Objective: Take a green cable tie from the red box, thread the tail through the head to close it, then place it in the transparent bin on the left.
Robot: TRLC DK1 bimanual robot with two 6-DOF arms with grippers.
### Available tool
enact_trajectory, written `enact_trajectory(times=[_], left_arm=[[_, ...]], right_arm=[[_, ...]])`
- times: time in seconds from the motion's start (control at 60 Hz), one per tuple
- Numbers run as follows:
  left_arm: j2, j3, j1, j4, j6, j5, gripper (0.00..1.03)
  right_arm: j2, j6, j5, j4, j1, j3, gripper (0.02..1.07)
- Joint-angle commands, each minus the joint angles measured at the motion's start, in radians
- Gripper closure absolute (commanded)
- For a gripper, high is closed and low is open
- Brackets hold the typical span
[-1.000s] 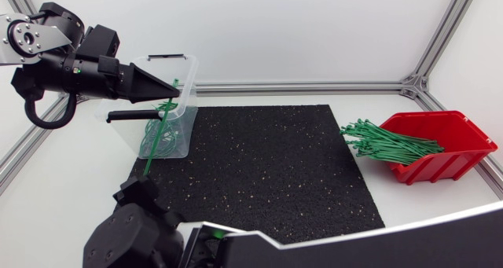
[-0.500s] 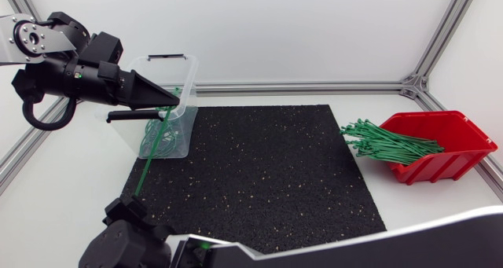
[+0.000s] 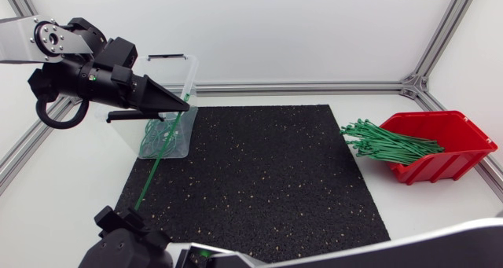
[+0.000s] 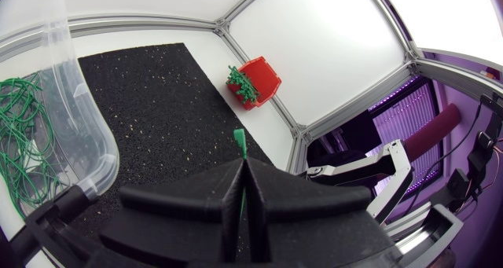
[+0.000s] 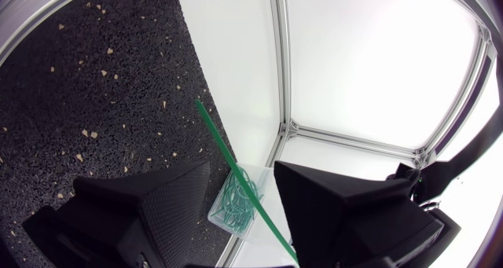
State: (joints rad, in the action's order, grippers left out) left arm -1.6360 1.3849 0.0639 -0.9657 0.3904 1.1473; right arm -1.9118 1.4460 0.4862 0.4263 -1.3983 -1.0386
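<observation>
So the left hand point(image 3: 180, 104) is up by the near rim of the clear bin point(image 3: 189, 73), pointing toward the middle of the worktop point(image 3: 71, 181). Its two fingers are pinched together on one end of a green cable tie point(image 3: 157, 159). In the left wrist view you can see a short green stub point(image 4: 239, 142) poking out past the closed tips, with the strip squeezed in the seam between them.

From there the tie runs straight and slanted, down across the front of the bin and over the corner of the black speckled mat point(image 3: 267, 166). It isn't looped, it's just one long strip. Its low end sits right above the right hand point(image 3: 118, 221) at the near edge of the worktop.

The right hand's fingers are spread apart. In its own wrist view the tie point(image 5: 228, 154) passes through the gap between them, and I can't tell if either finger actually touches it.

The bin already has a tangle of green ties point(image 3: 161, 138) in the bottom. The red box point(image 3: 452, 142) is way over on the far right, well apart from both hands. It has a bunch of ties point(image 3: 385, 142) fanning out of its open front toward the mat.
</observation>
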Motion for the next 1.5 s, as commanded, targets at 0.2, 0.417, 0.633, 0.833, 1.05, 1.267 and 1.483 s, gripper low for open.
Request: enact_trajectory(times=[0.2,0.417,0.633,0.833,1.05,1.267,1.483], left_arm=[[-0.027,0.083,0.033,-0.061,0.028,0.011,1.0],[-0.028,0.082,0.04,-0.11,0.062,0.014,1.0],[-0.03,0.083,0.04,-0.134,0.079,0.025,1.0],[-0.039,0.091,0.037,-0.153,0.09,0.029,1.0],[-0.048,0.103,0.04,-0.183,0.091,0.029,1.0],[-0.056,0.111,0.04,-0.231,0.094,0.037,1.0],[-0.056,0.126,0.034,-0.258,0.094,0.057,1.0]], right_arm=[[-0.023,0.048,-0.005,0.066,-0.011,0.055,0.56],[-0.035,0.077,-0.008,0.114,-0.014,0.06,0.64],[-0.055,0.093,-0.011,0.15,-0.016,0.061,0.68],[-0.055,0.108,-0.011,0.184,-0.027,0.081,0.71],[-0.053,0.114,-0.011,0.204,-0.03,0.087,0.74],[-0.055,0.126,-0.009,0.224,-0.034,0.089,0.77],[-0.059,0.129,-0.011,0.229,-0.041,0.089,0.77]])
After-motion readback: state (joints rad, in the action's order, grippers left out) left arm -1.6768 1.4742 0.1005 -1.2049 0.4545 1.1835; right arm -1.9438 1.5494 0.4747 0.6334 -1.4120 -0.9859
